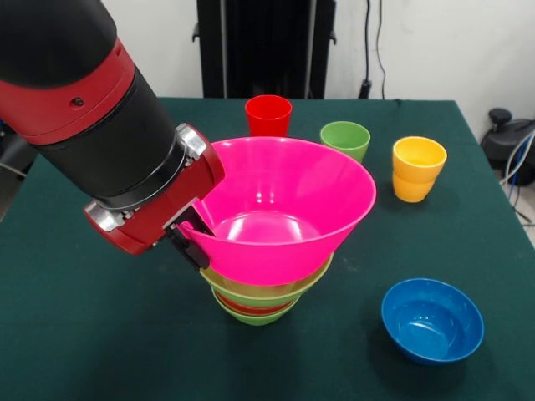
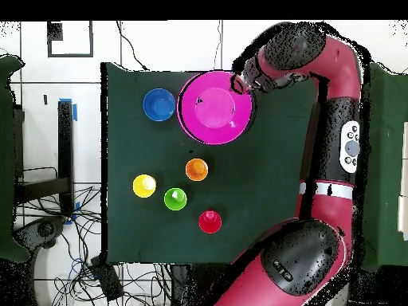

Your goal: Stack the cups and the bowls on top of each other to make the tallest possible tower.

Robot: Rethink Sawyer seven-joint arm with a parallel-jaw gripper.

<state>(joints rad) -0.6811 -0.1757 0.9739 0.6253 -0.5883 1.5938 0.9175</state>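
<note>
Only the overhead shows an orange cup [image 2: 196, 169] beside the tower [image 2: 215, 107].

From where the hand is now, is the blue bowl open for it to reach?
Probably yes: the blue bowl sits alone on bare cloth, apart from the tower, though the hand is on the pink bowl rim.

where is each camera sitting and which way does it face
Front view: sits across the table, facing the robot; looks at the pink bowl atop the tower; shows the forearm and the pincer on the bowl's rim.
Overhead view: sits above, looking straight down; shows the whole arm curving up from the bottom.
Shared: pink bowl, blue bowl, red cup.
</note>
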